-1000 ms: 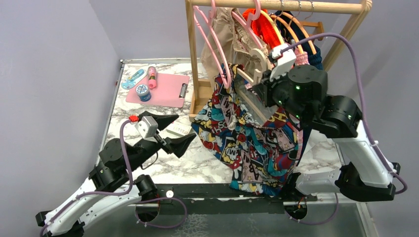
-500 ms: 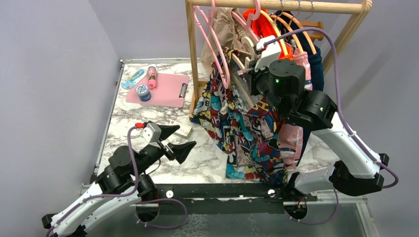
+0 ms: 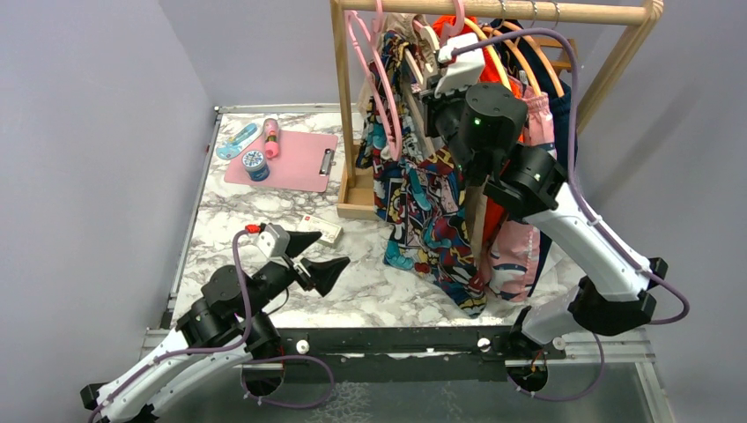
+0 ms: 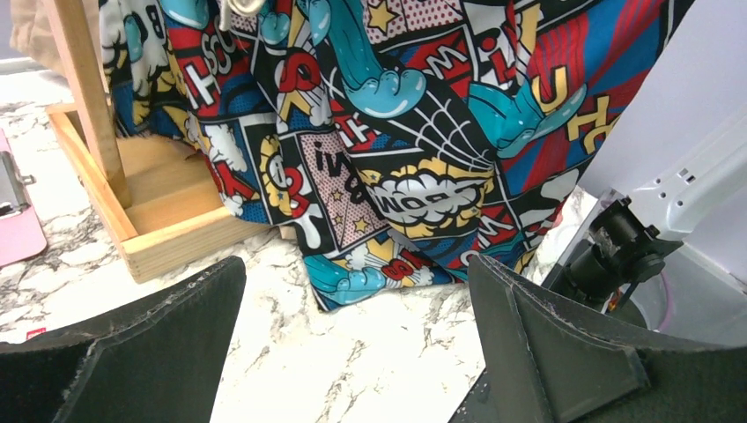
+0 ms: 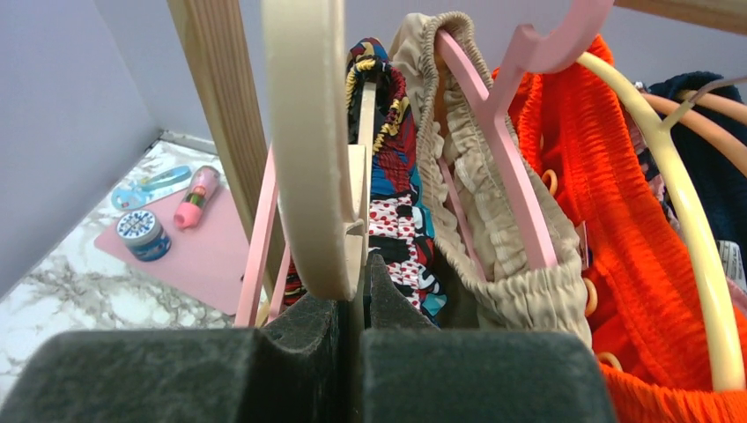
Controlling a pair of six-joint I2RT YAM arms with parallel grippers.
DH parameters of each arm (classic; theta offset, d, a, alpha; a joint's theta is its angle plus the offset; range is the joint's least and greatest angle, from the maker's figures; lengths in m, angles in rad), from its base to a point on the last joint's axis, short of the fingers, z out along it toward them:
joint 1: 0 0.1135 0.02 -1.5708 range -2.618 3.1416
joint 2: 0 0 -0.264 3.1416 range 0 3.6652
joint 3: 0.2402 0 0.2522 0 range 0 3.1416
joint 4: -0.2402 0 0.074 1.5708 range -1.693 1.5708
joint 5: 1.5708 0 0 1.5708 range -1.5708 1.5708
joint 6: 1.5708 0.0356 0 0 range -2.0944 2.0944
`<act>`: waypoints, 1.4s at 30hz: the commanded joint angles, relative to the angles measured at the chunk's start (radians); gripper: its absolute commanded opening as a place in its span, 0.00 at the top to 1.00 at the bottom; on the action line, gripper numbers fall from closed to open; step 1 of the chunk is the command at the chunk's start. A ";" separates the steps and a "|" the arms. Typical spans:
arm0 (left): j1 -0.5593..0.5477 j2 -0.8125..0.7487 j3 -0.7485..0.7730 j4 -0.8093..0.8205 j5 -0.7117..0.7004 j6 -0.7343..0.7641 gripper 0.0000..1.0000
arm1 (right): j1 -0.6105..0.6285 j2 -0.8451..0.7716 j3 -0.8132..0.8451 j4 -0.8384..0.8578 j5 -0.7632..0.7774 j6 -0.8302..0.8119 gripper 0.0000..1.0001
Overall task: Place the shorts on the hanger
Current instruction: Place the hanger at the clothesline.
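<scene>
While the right gripper [image 5: 363,264] is raised to the wooden rack [image 3: 343,106], its jaws are pressed together on the neck of the hanger [image 5: 308,132], pinching the thin cream stem just below the curved hook. The hook rises out of the top of the right wrist view; whether it sits over the rail [image 3: 564,11] cannot be told. The shorts [image 3: 423,194] hang from the hanger at the left end of the rack, between the post and the right arm. Their printed fabric falls in a long fold towards the table [image 3: 264,207]. In the left wrist view the lower hem reaches down to the marble beside the rack's wooden base [image 4: 167,203]. In the right wrist view a strip of the print shows just behind the hanger's stem.

To the right of the hanger, a pink hanger [image 5: 493,132] carries beige shorts [image 5: 476,220] with a gathered waistband. An orange garment [image 5: 617,203] hangs beyond them on a pale hanger.

The left gripper [image 3: 328,250] is well above the near left of the table, well apart from the rack. Its jaws are spread wide with nothing between them, and they face the hanging shorts. A pink clipboard [image 3: 291,159] lies at the far left of the table.
</scene>
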 commanded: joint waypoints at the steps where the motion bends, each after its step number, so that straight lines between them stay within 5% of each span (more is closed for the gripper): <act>1: 0.001 -0.032 -0.024 -0.013 -0.039 -0.030 0.01 | -0.025 0.031 0.061 0.135 0.007 -0.030 0.99; 14: 0.001 -0.042 -0.028 -0.025 -0.055 -0.028 0.01 | -0.156 0.022 0.027 0.193 -0.062 -0.001 0.99; 42: 0.001 -0.041 -0.032 -0.022 -0.063 -0.027 0.01 | -0.247 0.248 0.234 0.242 -0.215 0.126 0.99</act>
